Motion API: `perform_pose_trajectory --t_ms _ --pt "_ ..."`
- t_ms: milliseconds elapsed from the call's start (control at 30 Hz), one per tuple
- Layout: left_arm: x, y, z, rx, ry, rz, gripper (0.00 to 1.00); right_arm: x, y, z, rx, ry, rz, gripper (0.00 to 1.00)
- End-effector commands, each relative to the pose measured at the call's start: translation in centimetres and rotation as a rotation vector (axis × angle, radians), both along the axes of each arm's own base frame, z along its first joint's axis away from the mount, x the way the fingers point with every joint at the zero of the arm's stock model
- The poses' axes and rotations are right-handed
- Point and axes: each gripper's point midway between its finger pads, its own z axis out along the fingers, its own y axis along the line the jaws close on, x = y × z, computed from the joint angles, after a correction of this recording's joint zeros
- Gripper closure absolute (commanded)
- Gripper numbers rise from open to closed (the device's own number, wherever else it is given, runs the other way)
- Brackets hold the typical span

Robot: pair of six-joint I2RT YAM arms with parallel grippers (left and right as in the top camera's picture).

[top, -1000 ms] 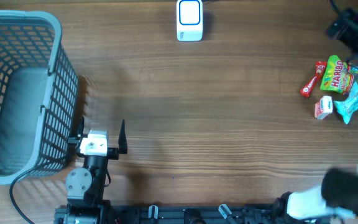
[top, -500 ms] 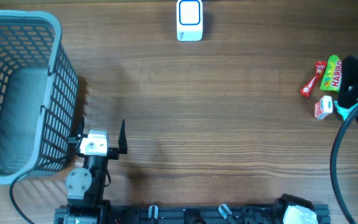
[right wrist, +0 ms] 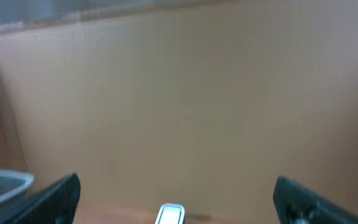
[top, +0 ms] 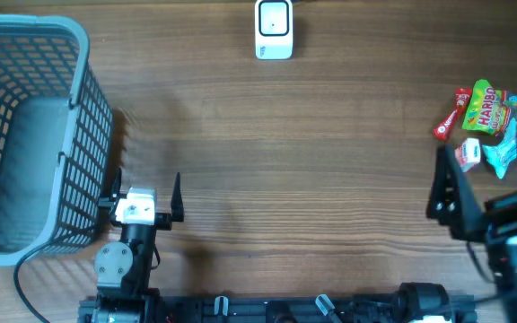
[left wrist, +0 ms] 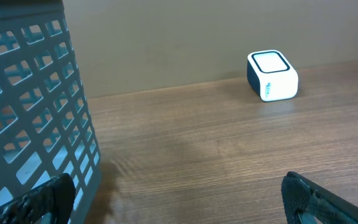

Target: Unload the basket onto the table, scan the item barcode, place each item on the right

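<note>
A white barcode scanner (top: 274,29) with a blue-rimmed window stands at the table's far edge; it also shows in the left wrist view (left wrist: 272,74) and, blurred, in the right wrist view (right wrist: 169,214). The items lie in a pile at the right: a green Haribo bag (top: 490,108), a red bar (top: 451,114), a small white box (top: 468,154) and a teal packet (top: 501,154). No barcode shows on them. My right gripper (top: 485,170) is open just in front of the pile, holding nothing. My left gripper (top: 144,193) is open and empty beside the basket.
A grey-blue mesh basket (top: 79,54) fills the left side of the table, and its wall (left wrist: 30,112) stands close to my left gripper's left finger. Its corner (right wrist: 2,183) shows in the right wrist view. A plain brown wall rises behind the table.
My right arm has swung over the pile and risen in front of it, jaws wide. The left arm, scanner and items have not moved.
</note>
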Motion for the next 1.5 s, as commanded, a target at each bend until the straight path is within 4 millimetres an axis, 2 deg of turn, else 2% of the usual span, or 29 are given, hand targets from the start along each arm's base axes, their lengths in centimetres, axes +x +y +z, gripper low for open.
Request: perform_pose_trajectory --t_ms 0,100,200,300,333,467,600,633,733,833,1467 --pt "0.0 -0.3 -0.1 0.012 -0.004 -0.016 0.00 -0.6 0.6 -4.1 -0.023 -0.104 0.026 0.00" --pt "0.0 -0.3 -0.1 0.012 -0.004 -0.016 0.00 -0.5 0.5 -7.3 -0.026 -0.204 0.019 0.00" --pt "0.0 -0.3 -0.1 0.012 -0.004 -0.016 0.00 0.1 0.0 -9.9 -0.014 -0.232 -0.005 0.00" --pt "0.0 -0.3 -0.1 0.012 -0.004 -0.016 0.00 1.2 -1.1 -12.4 0.019 -0.225 -0.060 0.00" --pt "0.0 -0.3 -0.1 0.012 -0.004 -0.016 0.00 2.2 -1.5 -14.2 0.059 -0.193 -0.070 0.00" --pt "0.0 -0.3 -0.1 0.012 -0.004 -0.016 0.00 3.8 -1.8 -18.4 0.084 -0.151 -0.076 0.00" --pt "0.0 -0.3 -0.1 0.012 -0.004 -0.016 0.00 4.9 -2.5 -20.6 0.085 -0.054 -0.120 0.00" --pt "0.0 -0.3 -0.1 0.012 -0.004 -0.016 0.00 5.3 -2.5 -21.6 0.084 -0.007 -0.124 0.00" --pt "0.0 -0.3 -0.1 0.012 -0.004 -0.016 0.00 6.6 -3.2 -26.9 0.083 0.215 -0.171 0.00" --pt "0.0 -0.3 -0.1 0.012 -0.004 -0.016 0.00 6.8 -3.7 -29.7 0.081 0.329 -0.202 0.00" --pt "0.0 -0.3 -0.1 0.012 -0.004 -0.016 0.00 6.8 -3.8 -29.8 0.082 0.331 -0.208 0.00"
